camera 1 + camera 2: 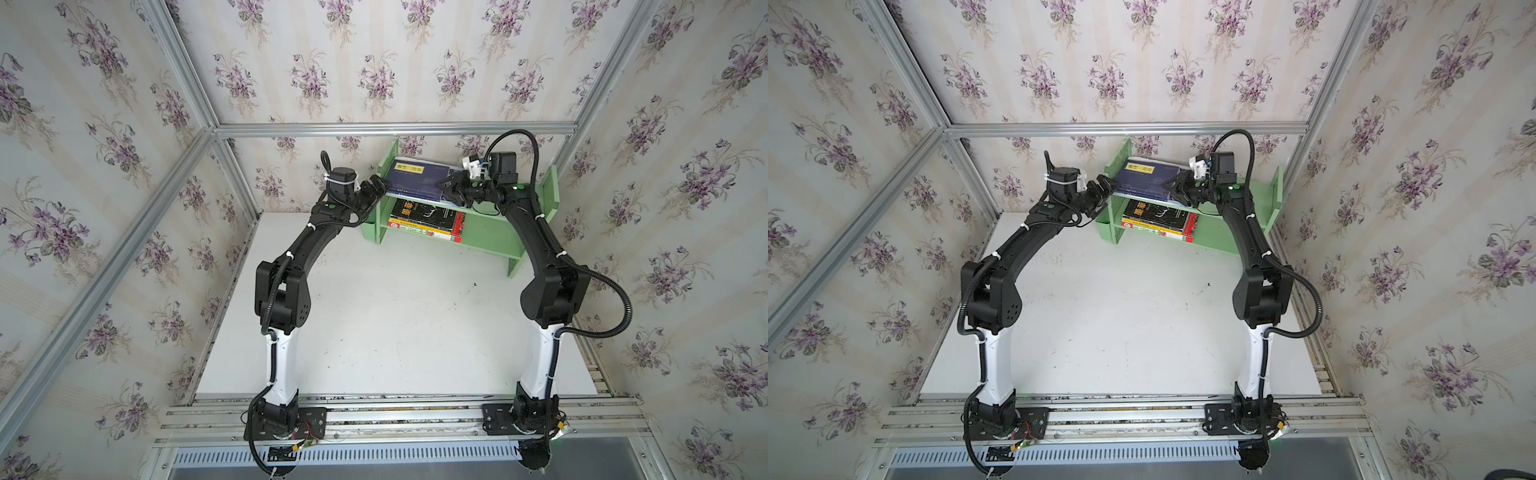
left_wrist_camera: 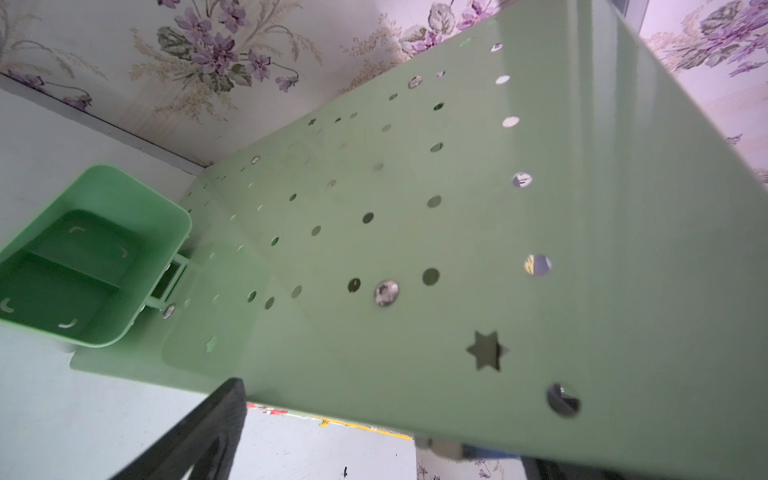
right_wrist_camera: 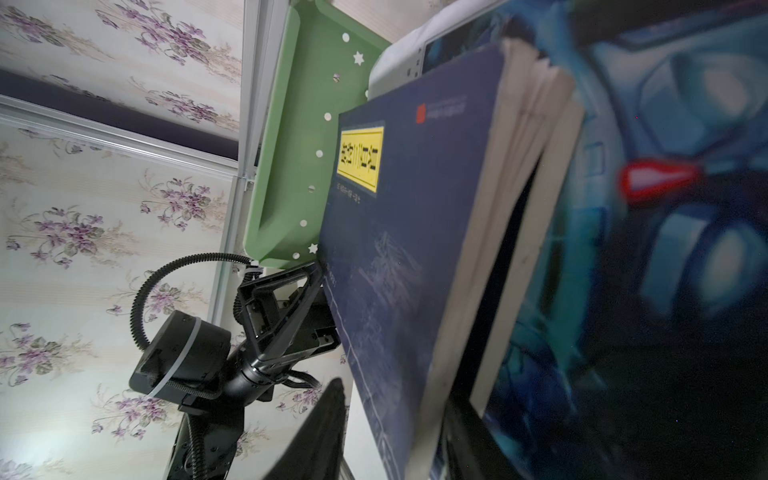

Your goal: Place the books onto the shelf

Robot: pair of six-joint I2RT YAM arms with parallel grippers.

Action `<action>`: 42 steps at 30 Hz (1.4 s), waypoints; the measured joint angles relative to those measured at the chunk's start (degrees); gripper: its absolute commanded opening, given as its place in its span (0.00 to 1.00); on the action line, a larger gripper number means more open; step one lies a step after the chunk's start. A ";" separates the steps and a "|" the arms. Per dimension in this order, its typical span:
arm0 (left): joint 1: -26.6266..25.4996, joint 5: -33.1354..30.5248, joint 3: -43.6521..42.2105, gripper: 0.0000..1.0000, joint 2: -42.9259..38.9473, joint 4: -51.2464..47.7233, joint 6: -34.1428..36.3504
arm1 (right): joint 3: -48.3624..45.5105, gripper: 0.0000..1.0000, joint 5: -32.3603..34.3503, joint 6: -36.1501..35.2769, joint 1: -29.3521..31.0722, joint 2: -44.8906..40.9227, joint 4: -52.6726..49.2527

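Books (image 1: 428,227) lie flat on both tiers of the shelf (image 1: 490,237). We see the left end effector (image 1: 376,185) spread wide, close in front of the shelf's end panel (image 2: 415,249), with the small green cup (image 2: 95,257) just beside it. The right end effector (image 1: 444,185) meets the near edge of the navy book (image 1: 415,178) on the upper tier; we cannot tell whether it grips. Below it, on the lower tier, the black book (image 1: 424,212) tops a stack.
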 measured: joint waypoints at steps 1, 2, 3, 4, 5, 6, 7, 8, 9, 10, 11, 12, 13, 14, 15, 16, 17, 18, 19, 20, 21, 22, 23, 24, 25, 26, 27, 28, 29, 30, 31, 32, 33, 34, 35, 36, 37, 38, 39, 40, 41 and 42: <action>0.00 0.00 0.04 0.99 0.02 -0.02 -0.09 | 0.90 0.40 0.57 -0.68 0.00 0.22 -1.05; 0.00 0.00 0.17 0.99 0.11 -0.04 -0.13 | 1.99 0.39 1.49 -1.53 -0.02 0.50 -2.49; 0.00 0.09 0.33 0.99 0.22 -0.07 -0.13 | 2.80 0.38 2.16 -2.19 -0.02 0.72 -3.67; 0.02 0.20 0.50 0.99 0.31 -0.13 -0.13 | 3.30 0.36 2.71 -2.62 -0.02 0.87 -4.55; 0.02 0.31 0.72 0.99 0.42 -0.28 -0.13 | 3.74 0.35 3.17 -3.06 -0.02 1.05 -5.38; 0.04 0.39 0.87 0.99 0.48 -0.46 -0.13 | 4.02 0.35 3.43 -3.50 -0.02 1.11 -6.08; 0.04 0.46 0.96 0.99 0.55 -0.52 -0.13 | 4.07 0.35 3.61 -3.74 -0.02 1.16 -6.45; 0.04 0.55 1.03 0.99 0.59 -0.55 -0.11 | 4.11 0.35 3.87 -3.87 -0.02 1.18 -6.80; 0.04 0.59 1.11 0.99 0.61 -0.63 -0.11 | 4.11 0.35 4.02 -4.13 0.00 1.18 -6.97; 0.04 0.59 1.27 0.99 0.63 -0.81 -0.11 | 4.11 0.35 4.24 -4.17 0.00 1.18 -7.19; 0.07 0.61 1.40 0.99 0.63 -1.03 -0.13 | 4.11 0.36 4.26 -4.35 0.00 1.18 -7.37; 0.04 0.61 1.57 0.99 0.63 -1.25 -0.15 | 4.11 0.36 4.33 -4.42 0.00 1.18 -7.43; 0.04 0.61 1.86 0.99 0.70 -1.55 -0.13 | 4.13 0.37 4.39 -4.72 0.00 1.14 -7.52; 0.04 0.70 2.27 0.99 0.76 -1.95 -0.13 | 4.13 0.39 4.50 -4.81 0.00 1.07 -7.63; 0.04 0.87 2.78 0.99 0.85 -2.47 -0.13 | 4.13 0.40 4.68 -5.22 0.00 0.87 -7.65; 0.04 1.01 3.26 0.99 0.90 -2.95 -0.11 | 4.13 0.41 4.74 -5.68 0.00 0.63 -7.67; 0.04 1.07 3.74 1.00 0.92 -3.37 -0.07 | 4.13 0.42 4.92 -6.27 0.00 0.20 -7.67; 0.04 1.27 4.17 1.00 0.90 -3.61 0.04 | 4.13 0.45 5.27 -6.93 0.00 -0.37 -7.67; 0.04 1.38 4.42 0.99 0.76 -3.61 0.11 | 4.13 0.47 5.55 -7.67 0.00 -1.05 -7.67; 0.07 1.57 4.52 1.00 0.42 -3.52 0.28 | 4.13 0.49 5.75 -8.52 0.00 -1.84 -7.65; 0.07 2.03 4.57 1.00 -0.15 -3.43 0.50 | 4.13 0.51 5.97 -9.46 0.00 -2.69 -7.65; 0.04 2.34 4.59 1.00 -0.70 -3.21 0.59 | 4.13 0.52 6.05 -10.32 0.00 -3.45 -7.65; 0.02 2.56 4.61 1.00 -1.40 -2.91 0.87 | 4.17 0.54 6.25 -11.28 0.00 -4.22 -7.65; 0.02 2.78 4.61 1.00 -2.19 -2.60 1.05 | 4.35 0.55 6.43 -12.11 0.00 -4.85 -7.65; 0.00 2.91 4.61 0.99 -2.93 -2.40 1.20 | 4.37 0.56 6.71 -12.87 0.02 -5.49 -7.63; 0.00 3.21 4.37 1.00 -3.89 -2.05 1.55 | 4.22 0.58 7.10 -13.75 0.04 -6.16 -7.67; 0.00 3.56 3.89 1.00 -4.94 -1.66 1.68 | 3.58 0.59 7.50 -14.58 0.04 -7.13 -7.61; 0.00 3.78 3.32 1.00 -5.95 -1.27 2.05 | 2.67 0.59 7.85 -15.21 0.04 -8.20 -7.63; 0.00 4.15 2.45 1.00 -7.08 -0.85 2.43 | 1.29 0.60 8.50 -15.91 0.15 -9.49 -7.61; 0.00 4.52 1.33 1.00 -8.22 -0.33 2.99 | -0.61 0.60 9.11 -16.59 0.22 -11.02 -7.48; 0.00 5.01 0.15 1.00 -9.35 -0.02 3.39 | -2.49 0.61 9.51 -16.96 0.22 -12.41 -7.21; 0.00 5.55 -1.42 1.00 -10.80 0.24 4.04 | -5.77 0.63 10.56 -17.42 0.26 -14.58 -6.49; 0.02 6.03 -3.37 1.00 -12.48 0.39 4.87 | -9.09 0.66 11.39 -17.81 0.26 -16.70 -5.84; 0.02 6.43 -5.29 1.00 -14.01 0.59 5.53 | -12.66 0.68 12.15 -18.08 0.26 -18.91 -4.68; 0.02 6.99 -7.96 1.00 -16.20 0.81 6.54 | -17.14 0.70 13.22 -18.23 0.26 -21.59 -3.17; 0.00 7.15 -10.86 1.00 -18.43 1.33 7.61 | -21.42 0.71 14.32 -18.27 0.26 -24.26 -1.97; 0.00 7.39 -13.79 1.00 -20.59 1.77 8.55 | -25.22 0.72 15.23 -18.25 0.28 -26.58 -0.35; 0.02 7.43 -17.11 1.00 -23.10 1.99 9.70 | -30.12 0.74 16.74 -18.21 0.33 -29.70 1.49; 0.04 7.23 -20.57 1.00 -25.75 2.25 11.04 | -34.58 0.75 18.14 -18.18 0.33 -32.59 3.08; 0.04 6.88 -23.98 1.00 -28.26 2.62 12.26 | -38.60 0.75 19.69 -18.21 0.37 -35.30 4.66; 0.07 6.21 -27.82 1.00 -31.26 2.82 13.81 | -42.66 0.75 21.70 -18.18 0.39 -38.14 5.86; 0.09 4.98 -31.65 1.00 -34.27 2.99 15.21 | -46.42 0.76 23.89 -18.23 0.42 -40.76 6.88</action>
